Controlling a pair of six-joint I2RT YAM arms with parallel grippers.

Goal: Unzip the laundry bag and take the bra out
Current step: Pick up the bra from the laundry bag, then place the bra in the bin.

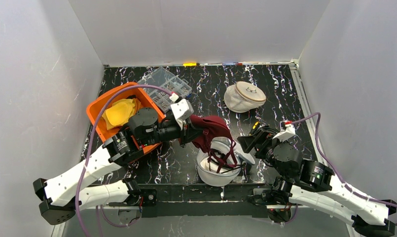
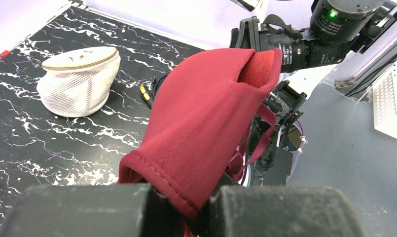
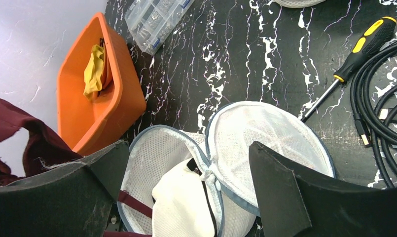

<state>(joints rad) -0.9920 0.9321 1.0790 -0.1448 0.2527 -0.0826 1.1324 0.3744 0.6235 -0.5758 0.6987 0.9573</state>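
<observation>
My left gripper (image 1: 192, 132) is shut on a dark red bra (image 1: 212, 129) and holds it above the open white mesh laundry bag (image 1: 217, 168). The bra's straps (image 1: 225, 157) still hang down into the bag. In the left wrist view the bra (image 2: 206, 118) drapes from my closed fingers (image 2: 280, 212). My right gripper (image 1: 246, 145) is open just right of the bag. In the right wrist view the bag (image 3: 186, 182) lies unzipped, its round lid (image 3: 268, 143) folded back, between my open fingers (image 3: 285, 192). A red strap (image 3: 134, 205) shows inside.
An orange bin (image 1: 105, 121) with a yellow cloth (image 1: 120, 112) stands at the left. A clear parts box (image 1: 165, 86) lies behind it. A second closed mesh bag (image 1: 244, 97) sits at the back right. A screwdriver (image 3: 356, 49) and black cables (image 3: 378, 98) lie by my right gripper.
</observation>
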